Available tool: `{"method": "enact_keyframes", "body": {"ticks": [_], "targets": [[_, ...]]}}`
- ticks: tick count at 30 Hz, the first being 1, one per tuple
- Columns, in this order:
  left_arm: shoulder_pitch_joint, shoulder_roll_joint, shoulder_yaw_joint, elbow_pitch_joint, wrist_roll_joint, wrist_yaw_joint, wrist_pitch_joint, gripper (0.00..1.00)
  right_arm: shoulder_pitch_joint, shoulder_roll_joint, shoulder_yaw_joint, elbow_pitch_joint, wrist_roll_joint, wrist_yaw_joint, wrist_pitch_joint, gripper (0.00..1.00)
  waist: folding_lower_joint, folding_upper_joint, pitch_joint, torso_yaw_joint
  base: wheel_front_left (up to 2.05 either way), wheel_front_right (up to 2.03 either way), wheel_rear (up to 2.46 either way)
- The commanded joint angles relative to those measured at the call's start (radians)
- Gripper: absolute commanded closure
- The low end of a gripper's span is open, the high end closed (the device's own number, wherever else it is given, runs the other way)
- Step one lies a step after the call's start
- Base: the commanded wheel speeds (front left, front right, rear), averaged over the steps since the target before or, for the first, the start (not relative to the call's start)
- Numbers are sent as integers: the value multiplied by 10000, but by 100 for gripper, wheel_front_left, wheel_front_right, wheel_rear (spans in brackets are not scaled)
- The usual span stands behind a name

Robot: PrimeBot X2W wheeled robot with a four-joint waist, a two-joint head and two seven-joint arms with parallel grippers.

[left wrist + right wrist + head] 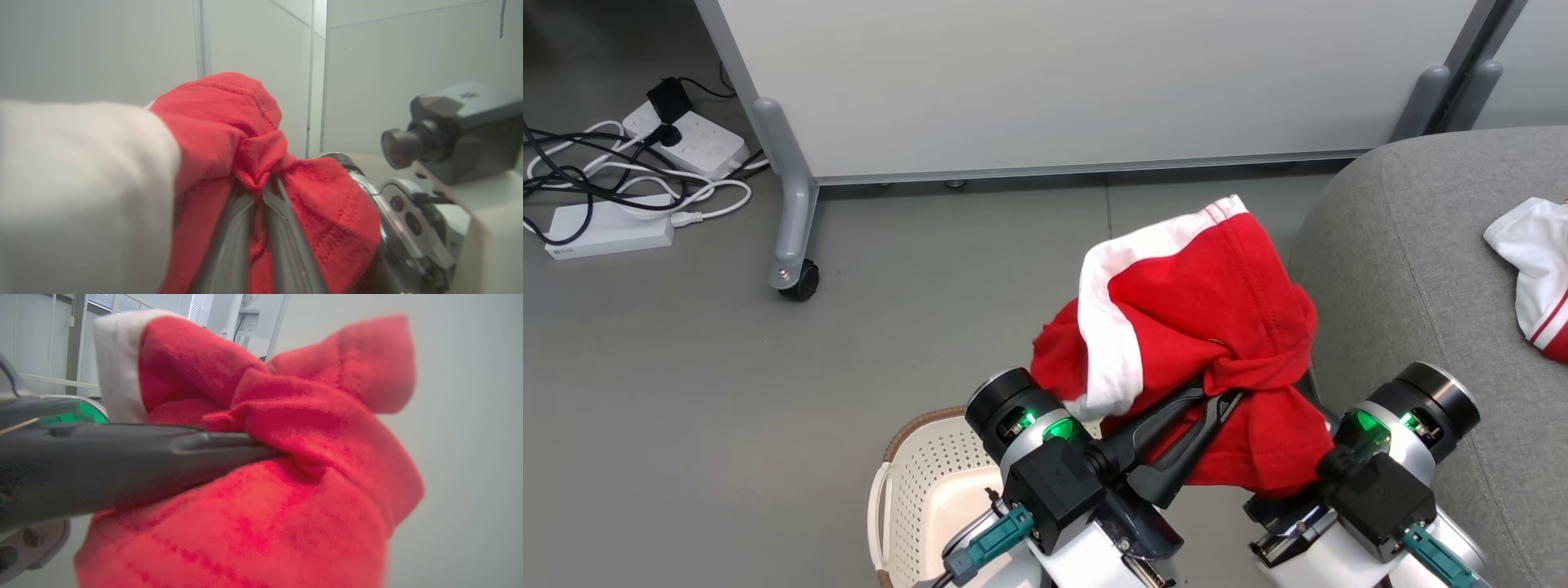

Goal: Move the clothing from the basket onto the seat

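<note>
**Left claw**: two long dark fingers pressed together, pinching a bunched fold of the red garment. In the right wrist view these fingers cross from the left as a dark bar, with their tips buried in the fold.

**Red garment**: soft bright red cloth with a broad white band.
- It is held up off the floor and gathered round the left claw's tips.
- It hangs down over the front of the right claw.
- In the head view it sits between the basket and the seat. Its right side overlaps the seat's rounded edge, and whether it touches there cannot be told.

**Right claw**: the fingers are covered by the red cloth, so whether they are spread or closed cannot be told. A green light shows on the wrist.

**Basket**: cream, with perforated walls and a brown rim. It stands on the floor at the bottom of the head view, partly behind the left arm.

**Seat**: grey upholstery with a rounded corner and a seam, on the right of the head view.

**Second garment**: white with red-and-white striped trim, lying on the seat at the right edge, well apart from the held one.

**Partition panel**: pale grey, standing on a leg with a castor.

**Power strip**, **white box** and **cables**: on the floor at the far left.
</note>
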Motion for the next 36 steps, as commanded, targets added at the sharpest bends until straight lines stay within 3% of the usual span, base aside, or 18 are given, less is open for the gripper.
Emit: {"method": "enact_keyframes", "body": {"ticks": [1,14,15,16,17,18,36], "targets": [[-134,33,-3,43,-15,34,1,100,-64,18,-55,-69,46,-1,-13,100,0,-1,-2,8,0,0,0],[31,40,190,149,-100,142,1,100,288,201,-472,-124,355,-1,-14,100,0,-1,-126,-19,0,0,0],[60,39,248,113,-121,177,1,82,307,215,-535,-131,378,-1,-14,100,0,-1,-141,-24,0,0,0],[85,36,275,117,-101,198,1,51,343,224,-601,-141,396,-1,-14,100,0,-1,-157,-28,0,0,0],[103,37,316,137,-71,205,1,8,411,248,-688,-132,436,-1,-14,100,0,-1,-173,-34,0,0,0],[124,37,360,162,-34,212,1,0,462,269,-743,-129,474,-1,-14,100,0,-1,-189,-41,0,0,0],[428,36,1042,167,274,58,2,0,863,559,-2577,-315,549,-1,-13,100,0,-1,-128,-128,0,0,0]]}}
